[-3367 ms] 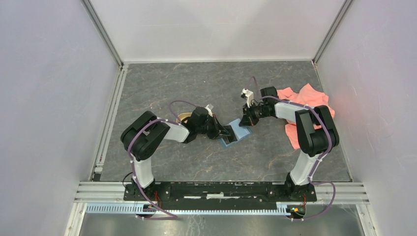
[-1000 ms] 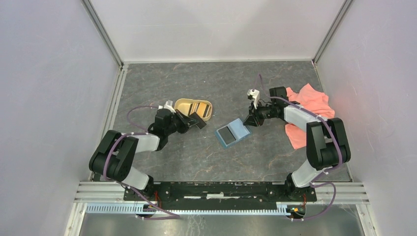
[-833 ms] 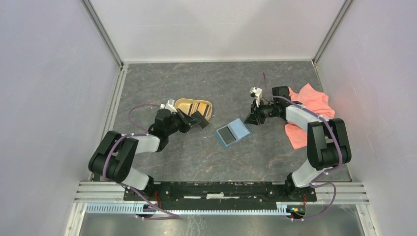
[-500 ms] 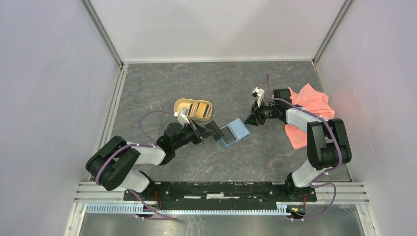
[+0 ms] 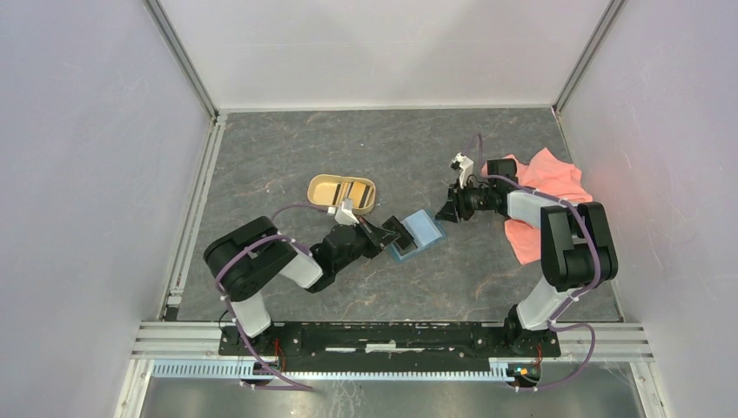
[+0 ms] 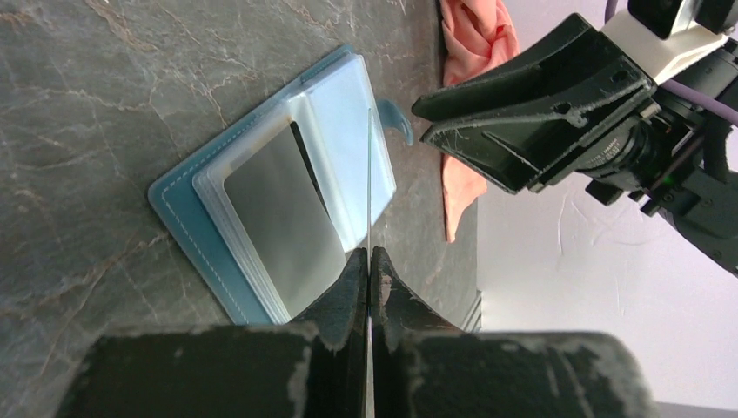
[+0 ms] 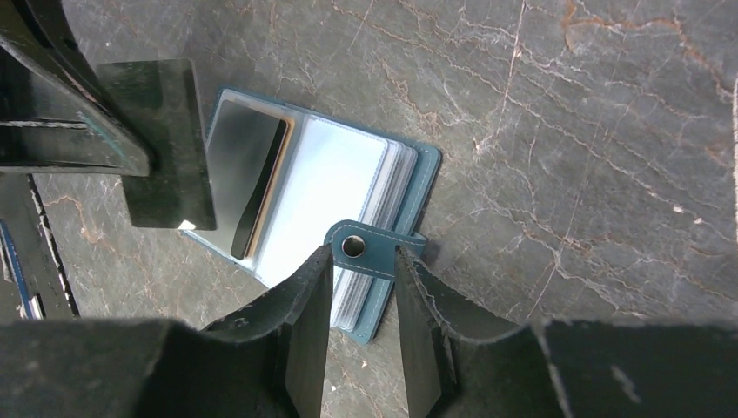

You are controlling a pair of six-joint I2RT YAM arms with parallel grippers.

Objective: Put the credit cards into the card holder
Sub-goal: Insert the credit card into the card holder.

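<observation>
Nearest the arm bases, the left claw (image 5: 385, 233) is pinched fully together on a thin, rigid black card (image 5: 400, 230). The card is held on edge, so from the left wrist it is seen only as a hairline. It is poised at the near end of the card holder (image 5: 426, 230).

The card holder lies open and flat at mid-bench between the two arms. Its teal, leather-like cover has rounded corners and pale stitching, and it is filled with frosted, pale blue plastic sleeves. A glossy dark card (image 7: 248, 170) is lodged in the uppermost sleeve. A small rounded strap tab (image 7: 352, 246), pierced by a round snap hole, is attached at the far side of the cover.

The right claw (image 5: 450, 209) is narrowly parted, with a matte black finger set to either side of that tab. Contact is perhaps made, but the view does not settle it.

Further off, a tan oval tray (image 5: 315, 183) holding yellow and dark cards (image 5: 352, 193) is set on the grey, veined, stone-look bench (image 5: 348, 148). A crumpled pink cloth (image 5: 548, 174) is heaped by the right wall.
</observation>
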